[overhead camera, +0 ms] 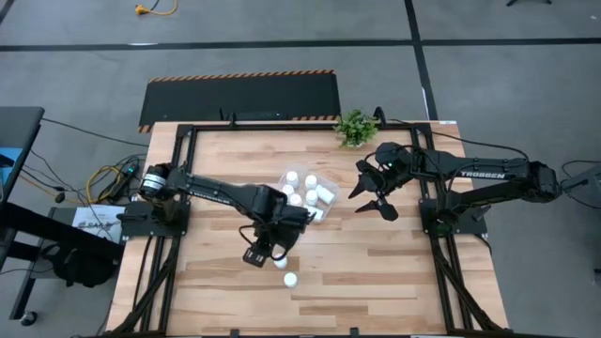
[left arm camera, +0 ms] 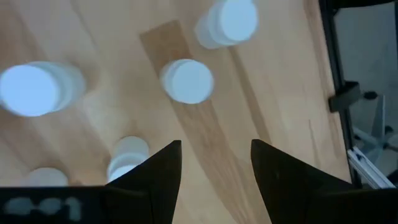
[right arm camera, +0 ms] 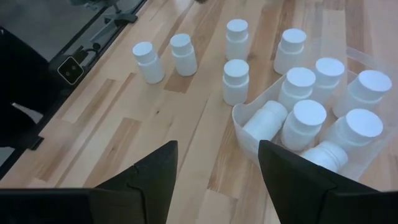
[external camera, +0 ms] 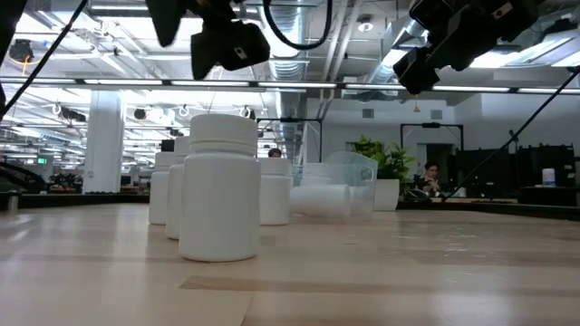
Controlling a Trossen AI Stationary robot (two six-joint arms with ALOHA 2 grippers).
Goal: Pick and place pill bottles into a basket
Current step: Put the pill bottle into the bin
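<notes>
Several smooth white cylindrical bottles [right arm camera: 236,81] — clear tub [right arm camera: 252,134]

Grey floor [overhead camera: 526,56] surrounds the wooden table [overhead camera: 376,272]; beyond it, an open hall with lit ceiling ducts [external camera: 308,36].

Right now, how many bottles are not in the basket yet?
5 bottles, all upright on the table: two side by side far from the basket, three near it. Others may be hidden.
</notes>
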